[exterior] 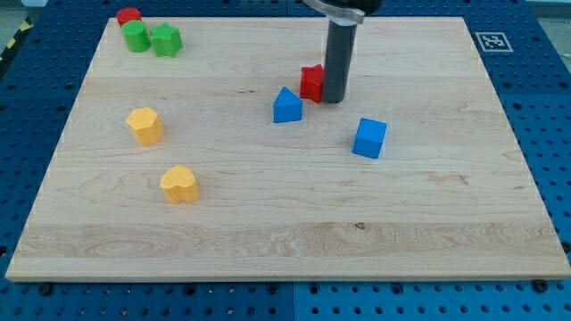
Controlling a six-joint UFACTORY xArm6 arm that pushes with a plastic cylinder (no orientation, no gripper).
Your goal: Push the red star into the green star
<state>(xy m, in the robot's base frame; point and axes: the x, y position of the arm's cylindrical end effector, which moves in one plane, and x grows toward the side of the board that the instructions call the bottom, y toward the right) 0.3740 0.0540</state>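
The red star point(311, 82) lies a little above the board's middle. My tip point(333, 99) stands right against its right side, touching or nearly so. The green star point(166, 40) lies far off at the view's top left, with a green round block point(136, 37) touching its left side. The rod rises from the tip out of the view's top.
A red round block point(128, 16) sits above the green round block. A blue triangular block point(286, 105) lies just below-left of the red star. A blue cube point(369, 137) is at right of centre. Two yellow blocks point(144, 125) point(179, 184) lie at the left. The wooden board point(285, 223) ends near the green star.
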